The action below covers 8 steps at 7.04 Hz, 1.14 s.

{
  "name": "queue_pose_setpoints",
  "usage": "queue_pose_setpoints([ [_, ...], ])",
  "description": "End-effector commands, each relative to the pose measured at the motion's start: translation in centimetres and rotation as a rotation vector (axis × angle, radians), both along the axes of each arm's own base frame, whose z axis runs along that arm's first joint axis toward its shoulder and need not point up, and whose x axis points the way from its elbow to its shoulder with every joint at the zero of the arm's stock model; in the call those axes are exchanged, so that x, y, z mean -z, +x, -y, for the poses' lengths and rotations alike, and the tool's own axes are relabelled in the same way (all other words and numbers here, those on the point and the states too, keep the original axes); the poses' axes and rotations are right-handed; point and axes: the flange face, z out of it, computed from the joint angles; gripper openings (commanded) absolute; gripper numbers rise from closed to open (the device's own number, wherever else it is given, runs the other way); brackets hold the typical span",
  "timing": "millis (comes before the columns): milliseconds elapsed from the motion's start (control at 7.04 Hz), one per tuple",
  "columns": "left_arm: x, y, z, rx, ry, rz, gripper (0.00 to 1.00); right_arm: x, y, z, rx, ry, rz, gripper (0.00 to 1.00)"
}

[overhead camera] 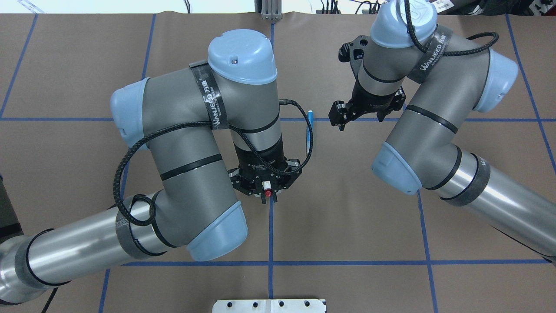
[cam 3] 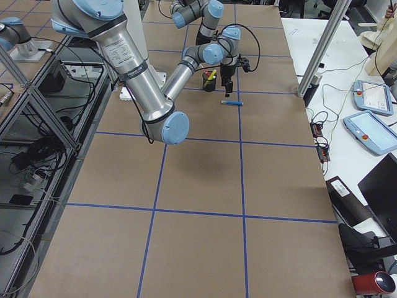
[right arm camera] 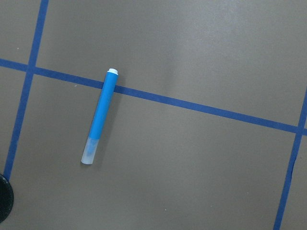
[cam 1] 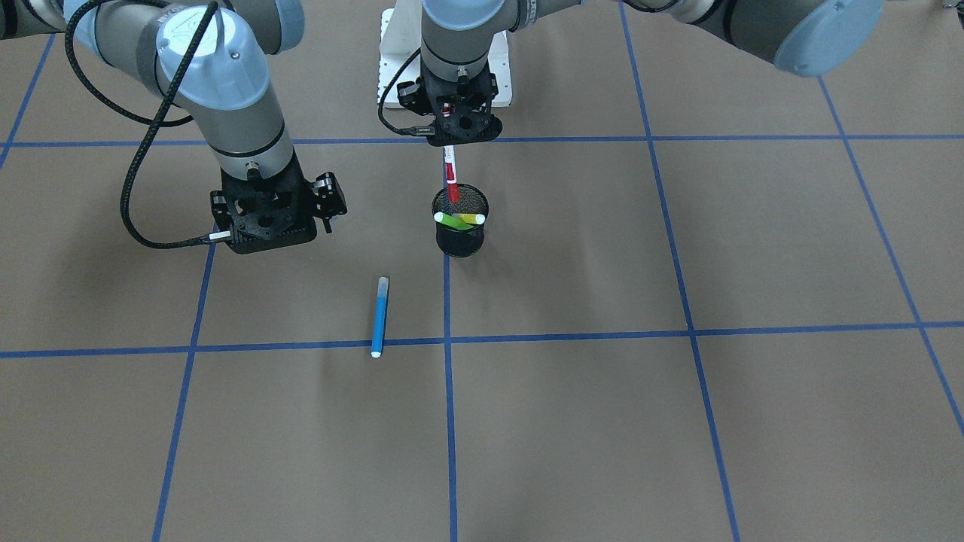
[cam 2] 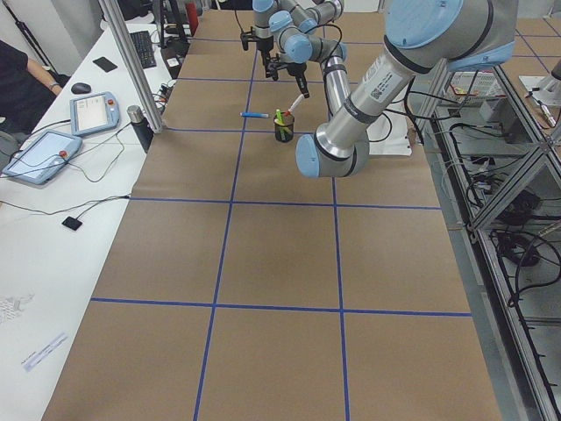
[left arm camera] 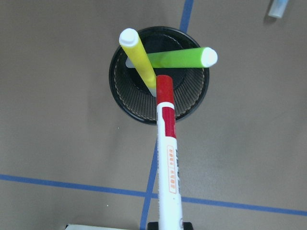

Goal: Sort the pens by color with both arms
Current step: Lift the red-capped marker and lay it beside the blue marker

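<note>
My left gripper (cam 1: pixel 454 137) is shut on the white pen with red cap (left arm camera: pixel 168 158), held upright with its red tip just above the black mesh cup (left arm camera: pixel 120 100). A yellow pen (left arm camera: pixel 139 60) and a lime green pen (left arm camera: pixel 180 58) lean inside the cup. The blue pen (cam 1: pixel 379 316) lies flat on the brown table across a blue tape line, apart from the cup. Above the table beside it hangs my right gripper (overhead camera: pixel 342 115), holding nothing. No fingertips show in the right wrist view, so it looks open. That view shows the blue pen (right arm camera: pixel 100 117) below.
Blue tape lines (cam 1: pixel 678 331) divide the brown table into squares. The white pedestal base (cam 1: pixel 392 60) stands at the robot's side of the table. In the exterior left view a side table holds tablets (cam 2: pixel 92 110), and a person's arm (cam 2: pixel 35 79) rests there.
</note>
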Motion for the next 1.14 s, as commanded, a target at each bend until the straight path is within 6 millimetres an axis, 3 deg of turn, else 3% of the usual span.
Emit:
queue_pose_setpoints([
  [0,-0.2,-2.2,4.4,-0.008,0.116,-0.039,0.11,0.2,0.0,0.0,-0.001,0.001,0.004,0.99],
  [284,-2.2,-2.8,11.9,0.060,0.209,-0.110,0.11,0.5,-0.1,-0.2,-0.019,-0.015,0.013,0.99],
  [568,-4.3,-2.1,16.3,0.077,0.281,-0.147,0.11,0.6,0.0,-0.2,-0.021,-0.014,0.014,0.99],
  [852,-3.5,2.4,20.3,0.093,0.300,-0.130,0.11,0.9,-0.1,-0.3,-0.009,-0.026,0.030,0.99],
  [994,-3.8,3.7,20.3,0.083,0.299,-0.129,0.12,1.0,-0.1,-0.4,-0.007,-0.027,0.033,0.99],
])
